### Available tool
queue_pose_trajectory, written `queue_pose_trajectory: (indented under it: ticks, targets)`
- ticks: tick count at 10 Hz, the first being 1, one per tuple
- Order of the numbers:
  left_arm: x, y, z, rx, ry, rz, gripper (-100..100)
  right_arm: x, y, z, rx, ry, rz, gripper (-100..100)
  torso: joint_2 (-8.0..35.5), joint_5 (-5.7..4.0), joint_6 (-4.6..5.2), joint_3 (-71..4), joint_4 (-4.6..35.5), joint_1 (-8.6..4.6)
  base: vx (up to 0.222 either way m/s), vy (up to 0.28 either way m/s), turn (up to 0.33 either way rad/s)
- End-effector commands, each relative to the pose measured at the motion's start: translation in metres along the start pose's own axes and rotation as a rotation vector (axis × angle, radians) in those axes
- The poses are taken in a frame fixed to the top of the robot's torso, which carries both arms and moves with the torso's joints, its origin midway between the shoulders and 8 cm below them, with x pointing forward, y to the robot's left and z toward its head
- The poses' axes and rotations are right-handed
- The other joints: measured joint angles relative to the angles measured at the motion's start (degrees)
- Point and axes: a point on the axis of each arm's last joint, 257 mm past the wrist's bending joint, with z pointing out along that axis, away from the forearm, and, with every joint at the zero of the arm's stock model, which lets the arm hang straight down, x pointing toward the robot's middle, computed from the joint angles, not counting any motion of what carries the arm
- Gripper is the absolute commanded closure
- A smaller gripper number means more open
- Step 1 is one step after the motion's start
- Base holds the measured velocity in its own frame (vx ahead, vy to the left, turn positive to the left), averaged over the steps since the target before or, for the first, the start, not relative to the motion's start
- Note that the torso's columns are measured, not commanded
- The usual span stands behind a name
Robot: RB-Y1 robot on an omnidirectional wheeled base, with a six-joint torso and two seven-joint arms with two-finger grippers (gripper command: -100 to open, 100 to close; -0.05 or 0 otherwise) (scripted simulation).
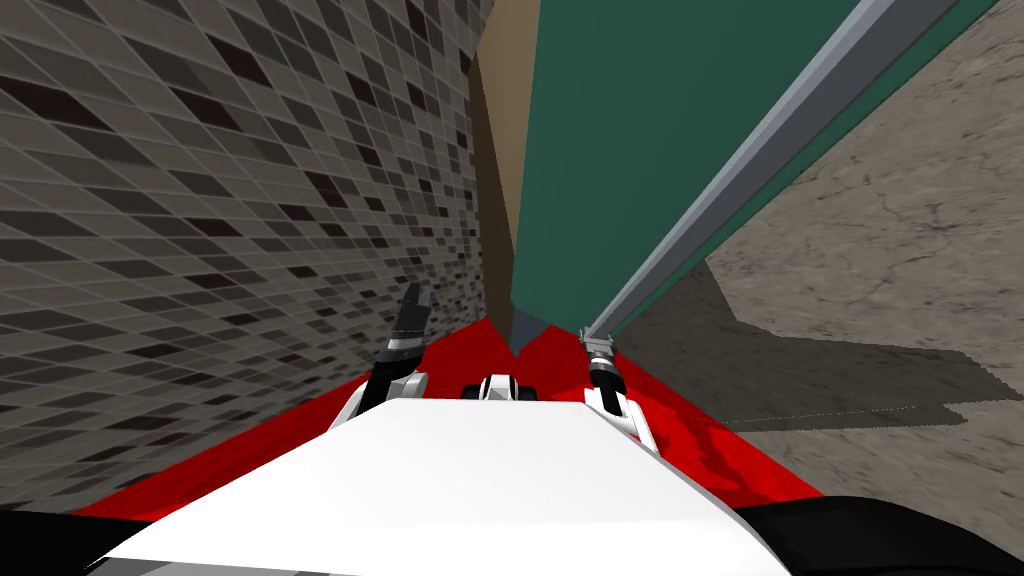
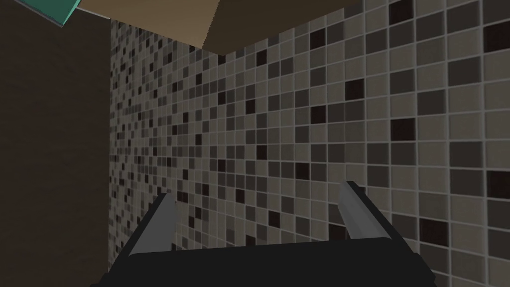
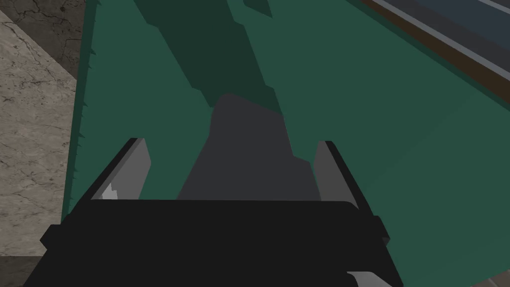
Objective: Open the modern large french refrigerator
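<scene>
The refrigerator's door (image 1: 620, 130) is a tall dark green panel straight ahead, with a long light grey handle bar (image 1: 740, 170) running up its front. My right gripper (image 1: 597, 345) sits at the bar's lower end. In the right wrist view its fingers (image 3: 137, 164) stand open, and the handle (image 3: 244, 149) shows as a dark grey shape in the gap between them, against the green door (image 3: 373, 149); neither finger presses it. My left gripper (image 1: 412, 305) is raised on the left, open and empty (image 2: 257, 191), facing the tiled wall.
A grey and black tiled wall (image 1: 200, 200) runs close along my left. A brown panel (image 1: 495, 150) fills the gap between it and the refrigerator. A stone-patterned surface (image 1: 900, 250) spreads to the right. A red surface (image 1: 720, 450) lies under my arms.
</scene>
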Motion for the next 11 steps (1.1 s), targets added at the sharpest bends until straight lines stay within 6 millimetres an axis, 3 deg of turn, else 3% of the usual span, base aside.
queue_pose_trajectory:
  ticks: [1,4,5,6,11]
  targets:
    - [0.000,0.000,0.000,0.000,0.000,0.000,0,-0.010,-0.012,0.001,0.021,0.008,-0.001,-100,0.14,0.10,0.10,0.08,0.03,0.28,-0.012,-0.026,0.064]
    - [0.000,0.000,0.000,0.000,0.000,0.000,0,-0.023,-0.021,-0.001,0.037,0.017,0.005,-100,0.74,0.37,0.12,0.39,0.35,0.68,-0.017,-0.021,0.063]
    - [0.000,0.000,0.000,0.000,0.000,0.000,0,-0.014,-0.016,-0.002,0.027,0.030,0.005,-100,0.84,0.40,0.12,0.44,0.40,0.71,-0.003,-0.014,0.038]
    - [0.000,0.000,0.000,0.000,0.000,0.000,0,-0.012,-0.015,-0.002,0.026,0.036,0.006,0,0.73,0.31,0.11,0.41,0.29,0.72,0.011,0.000,0.022]
    - [0.000,0.000,0.000,0.000,0.000,0.000,0,-0.004,-0.010,-0.004,0.018,0.056,0.008,0,0.21,0.08,-0.10,0.14,0.03,0.48,0.002,0.001,0.006]
